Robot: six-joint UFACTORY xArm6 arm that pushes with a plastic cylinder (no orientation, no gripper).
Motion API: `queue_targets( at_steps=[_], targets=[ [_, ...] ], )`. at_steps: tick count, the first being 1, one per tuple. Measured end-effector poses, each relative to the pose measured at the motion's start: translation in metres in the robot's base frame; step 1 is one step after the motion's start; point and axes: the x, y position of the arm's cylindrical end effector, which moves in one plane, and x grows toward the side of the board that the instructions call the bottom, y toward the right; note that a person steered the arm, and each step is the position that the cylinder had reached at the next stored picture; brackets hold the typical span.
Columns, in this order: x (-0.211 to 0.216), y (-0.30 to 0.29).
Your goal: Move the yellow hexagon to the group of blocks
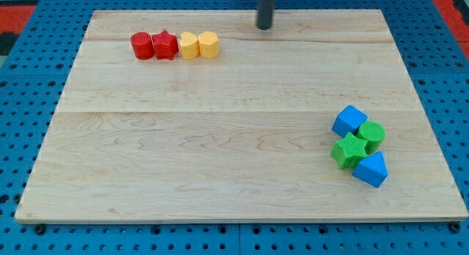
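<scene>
The yellow hexagon [209, 45] sits at the right end of a row near the view's top left, touching a yellow heart-shaped block [189, 46]. A red star [165, 45] and a red cylinder [141, 45] continue the row to the left. A second group lies at the view's right: a blue cube [349, 121], a green cylinder [371, 134], a green star [349, 151] and a blue triangular block [371, 169]. My tip [264, 26] is at the view's top centre, to the right of the yellow hexagon and slightly above it, not touching any block.
The wooden board [220, 152] lies on a blue pegboard surface [22, 101]. The board's top edge runs just behind my tip.
</scene>
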Motion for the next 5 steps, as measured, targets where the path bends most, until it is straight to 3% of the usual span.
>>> queue_targets(
  at_steps=[2, 5],
  targets=[
    [-0.005, -0.095],
    [0.033, -0.097]
  ],
)
